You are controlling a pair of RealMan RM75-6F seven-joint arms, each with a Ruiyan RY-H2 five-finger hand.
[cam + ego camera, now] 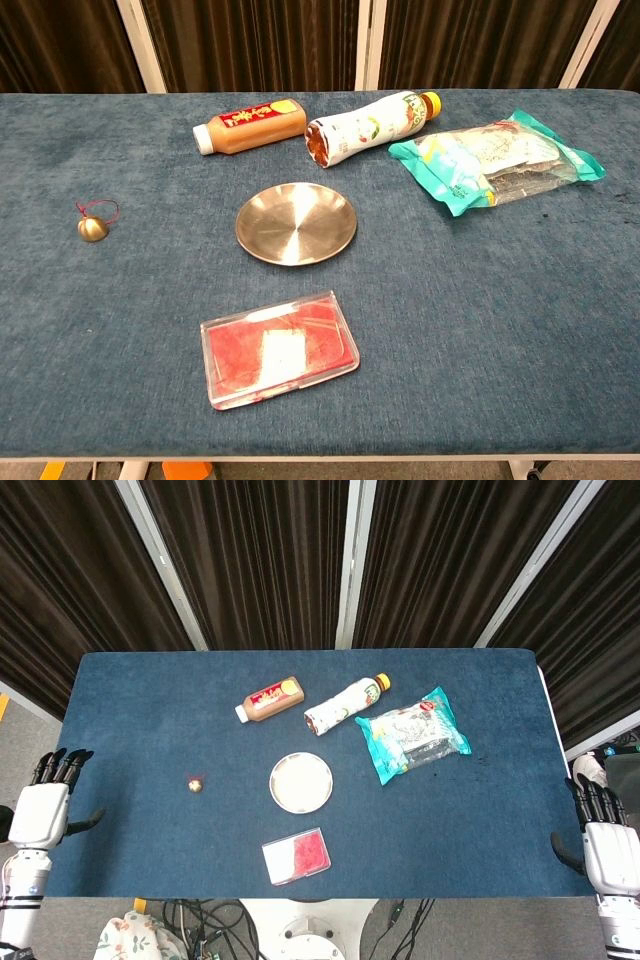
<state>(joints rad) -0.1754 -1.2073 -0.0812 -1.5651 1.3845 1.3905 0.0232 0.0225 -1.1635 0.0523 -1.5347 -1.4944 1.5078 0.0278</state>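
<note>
My left hand (42,808) hangs beside the table's left edge, fingers straight and apart, holding nothing. My right hand (603,842) hangs off the right edge the same way, empty. Neither hand shows in the chest view. On the blue cloth lie a small metal plate (300,782) (295,222), a clear flat box with red contents (297,856) (278,348), and a small brass bell with a red loop (195,784) (92,227). The bell is the item nearest my left hand.
Two bottles lie on their sides at the back: a brown one with a red label (270,699) (250,127) and a white-labelled one with an orange cap (347,702) (370,126). A teal snack bag (412,735) (492,160) lies right of them. Dark curtains stand behind the table (130,730).
</note>
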